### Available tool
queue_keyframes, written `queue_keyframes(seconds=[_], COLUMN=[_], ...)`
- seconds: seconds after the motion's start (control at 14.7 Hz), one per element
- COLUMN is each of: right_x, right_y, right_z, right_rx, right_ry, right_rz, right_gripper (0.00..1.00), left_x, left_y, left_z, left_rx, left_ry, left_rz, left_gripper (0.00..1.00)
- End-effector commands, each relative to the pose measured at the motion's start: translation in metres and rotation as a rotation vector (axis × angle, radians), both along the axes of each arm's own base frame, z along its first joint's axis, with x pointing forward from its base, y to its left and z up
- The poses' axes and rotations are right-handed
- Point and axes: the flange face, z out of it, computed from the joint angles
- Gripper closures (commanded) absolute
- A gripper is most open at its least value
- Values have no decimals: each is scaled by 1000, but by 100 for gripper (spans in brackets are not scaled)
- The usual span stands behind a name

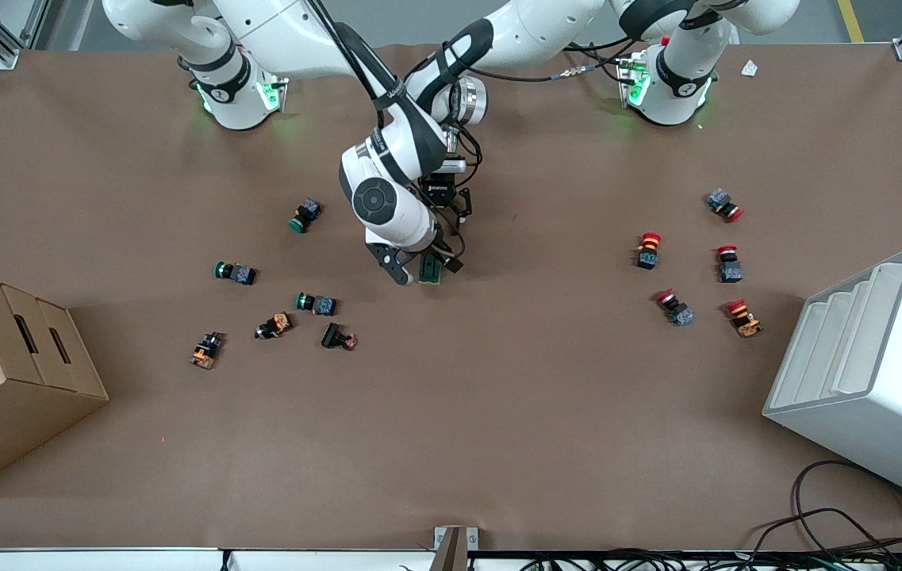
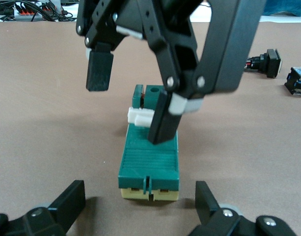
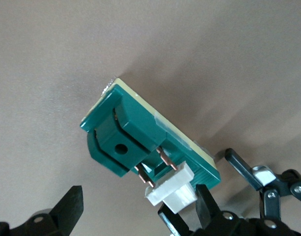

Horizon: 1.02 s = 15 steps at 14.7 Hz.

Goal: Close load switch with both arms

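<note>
Both white jointed arms reach in to the table's middle, wrists stacked over the small dark green rectangular load switch point(image 1: 428, 270) lying flat on the brown tabletop point(image 1: 498, 412). The right gripper point(image 2: 133, 105) hangs fingers-down over it, spread wide, one black pad point(image 2: 162, 118) touching the white lever point(image 2: 140, 116). The left wrist view shows the left gripper point(image 2: 140, 206) low, open, fingers either side of the switch's cream end, apart from it. The right wrist view reveals copper contacts point(image 3: 152, 167).
</note>
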Motion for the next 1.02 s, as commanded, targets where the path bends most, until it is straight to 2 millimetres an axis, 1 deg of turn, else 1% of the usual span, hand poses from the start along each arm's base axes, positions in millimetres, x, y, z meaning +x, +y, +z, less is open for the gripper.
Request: queue_keyframes(seconds=[0.0,0.14,0.34,0.41,0.55,0.89,0.95], right_x=[17,33,44,46,53,81,84], right_y=[3,-1,2,2,6,-3,-6], right_z=[9,19,14,7,4,7,3], right_rx=[31,49,56,53,58,60,54], right_ry=[-13,-33,-51,-53,-61,-100,-104], right_rz=[-25,-40,-30,-28,-30,-32,-27], right_gripper=[0,0,0,0,0,0,0], left_x=[3,5,9,11,11,12,13], left_y=[0,0,-1,-2,-3,-1,-1], left_z=[-7,-6,-2,-1,-1,-2,-2], left_rx=[-4,-5,-8,-11,-11,-6,-6], left_ry=[-13,-15,-16,-18,-18,-16,-16], left_rz=[2,5,12,15,15,19,20], left_gripper=[1,1,1,1,1,1,1])
